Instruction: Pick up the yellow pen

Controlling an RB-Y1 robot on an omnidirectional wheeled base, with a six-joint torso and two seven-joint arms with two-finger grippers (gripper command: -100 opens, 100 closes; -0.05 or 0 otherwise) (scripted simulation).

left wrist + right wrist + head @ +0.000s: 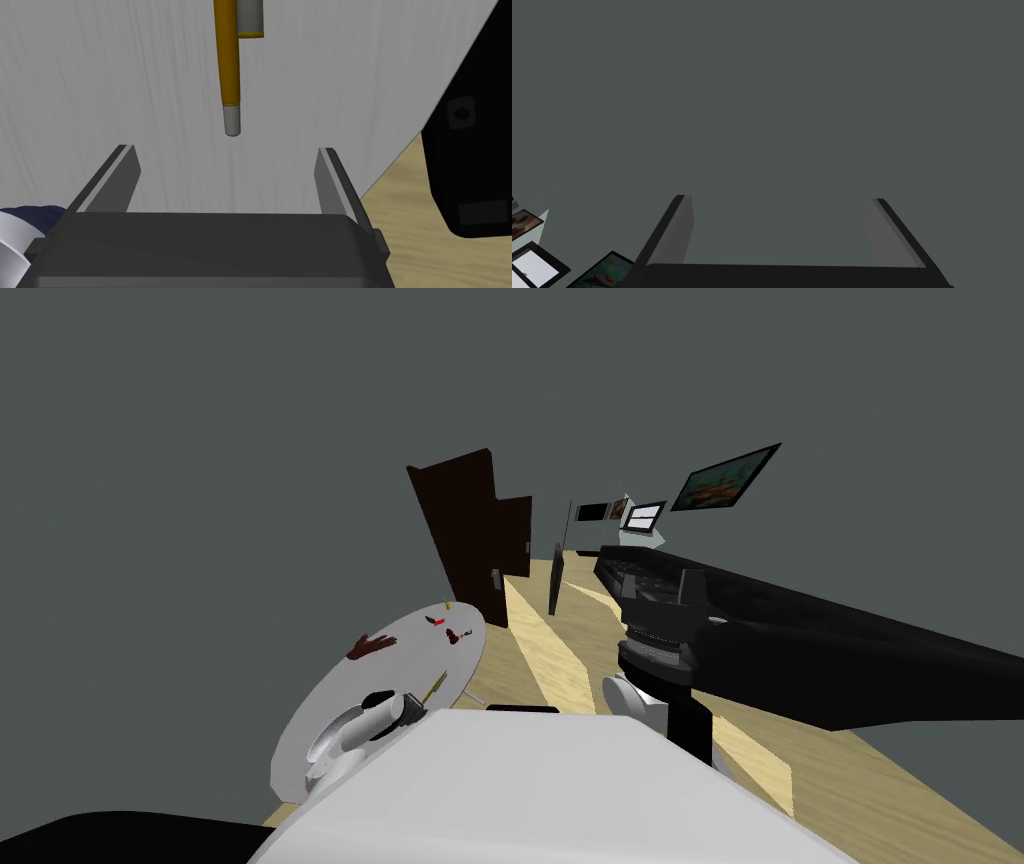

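The yellow pen (227, 65) has a grey end and a grey clip and lies on the round white table (125, 75). My left gripper (225, 148) is open just above the tabletop. The pen's grey end stops a little beyond the fingertips, in line with the gap between them, and nothing sits between the fingers. From the head, the pen (436, 688) shows as a thin stick near the table's (330, 728) right edge, just ahead of my left gripper (412, 705). My right gripper (779, 197) is open and empty, facing a grey wall.
Farther across the table lie a brown hand-shaped thing (370, 645) and small red and dark items (437, 619). A black object (470, 150) stands off the table's edge over the wooden floor (400, 240). A long black piece of furniture (850, 638) runs along the right, with a dark brown door (470, 538) beyond the table.
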